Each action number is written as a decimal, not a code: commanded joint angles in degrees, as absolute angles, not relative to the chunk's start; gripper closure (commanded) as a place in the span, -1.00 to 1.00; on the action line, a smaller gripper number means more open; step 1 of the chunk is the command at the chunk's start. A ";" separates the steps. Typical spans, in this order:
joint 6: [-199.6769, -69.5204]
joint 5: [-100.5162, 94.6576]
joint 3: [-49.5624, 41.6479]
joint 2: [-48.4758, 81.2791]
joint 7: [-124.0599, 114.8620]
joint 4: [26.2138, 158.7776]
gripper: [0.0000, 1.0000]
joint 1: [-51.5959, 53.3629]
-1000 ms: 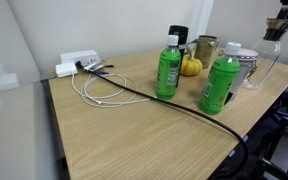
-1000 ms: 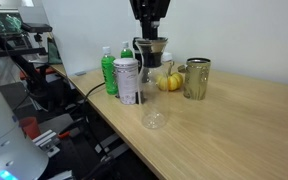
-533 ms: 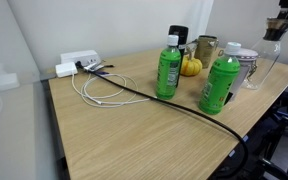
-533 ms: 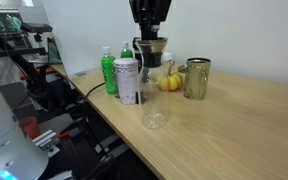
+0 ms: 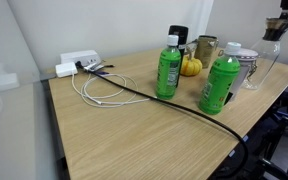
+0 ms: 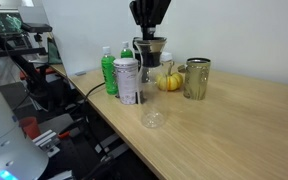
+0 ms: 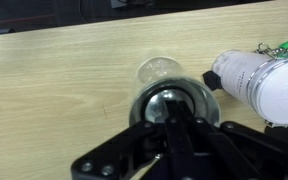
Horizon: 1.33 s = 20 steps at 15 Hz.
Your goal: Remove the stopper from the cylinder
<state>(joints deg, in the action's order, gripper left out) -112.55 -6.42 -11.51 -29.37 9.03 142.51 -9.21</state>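
Observation:
The cylinder is a clear glass carafe at the table's edge, seen in both exterior views [image 5: 263, 66] [image 6: 154, 108]. The stopper [image 6: 151, 48], a small lid inside the dark flaring mouth, is at the carafe's top; the mouth also shows at the frame edge [image 5: 275, 33]. My gripper [image 6: 150, 30] comes straight down from above and is shut on the stopper. In the wrist view my gripper [image 7: 172, 122] closes at the stopper's middle, inside the mouth's round rim [image 7: 144, 100], and the cylinder's glass base [image 7: 158, 70] shows below, offset up-left. I cannot tell whether the stopper still touches the neck.
Two green bottles with white caps [image 5: 168, 68] [image 5: 221, 84], a white-labelled container [image 6: 127, 82] [image 7: 259, 85], a metallic jar [image 6: 196, 78] and a small yellow fruit [image 6: 170, 81] crowd around the carafe. A black cable [image 5: 154, 100] and a white charger [image 5: 79, 63] lie further along the table.
My gripper with the stopper seems to have come down very slightly. Nothing else has moved.

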 commanded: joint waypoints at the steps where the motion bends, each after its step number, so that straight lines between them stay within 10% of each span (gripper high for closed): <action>1: -112.89 -6.38 -11.20 -29.09 8.31 142.65 0.98 -9.59; 20: -115.11 -7.02 -11.88 -32.59 6.52 136.49 0.97 -10.89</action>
